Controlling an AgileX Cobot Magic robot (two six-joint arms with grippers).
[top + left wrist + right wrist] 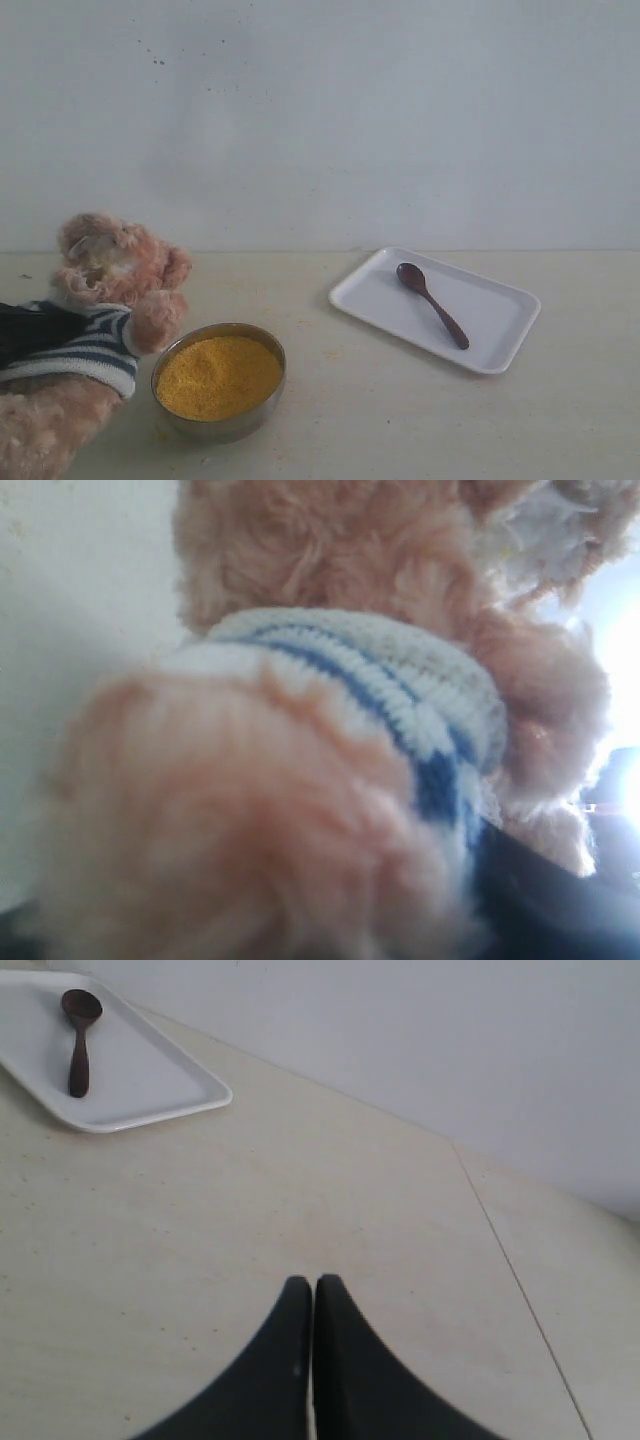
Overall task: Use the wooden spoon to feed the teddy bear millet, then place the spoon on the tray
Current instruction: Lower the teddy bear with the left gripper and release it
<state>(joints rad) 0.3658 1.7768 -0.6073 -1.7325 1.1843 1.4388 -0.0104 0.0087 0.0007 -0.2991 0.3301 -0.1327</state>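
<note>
Black left hand (40,328) opening around teddy bear (112,268) — right hand (313,1282) pressed closed, empty, over table (300,1180).

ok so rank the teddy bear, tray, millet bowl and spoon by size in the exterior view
1. teddy bear, though it's nearest the camera and cropped
2. tray
3. metal bowl of millet
4. wooden spoon

Pale cream tabletop (400,420), white tray (497,303) lying on its right half, round metal bowl (215,428) of yellow millet (218,375) standing at front left.
</note>
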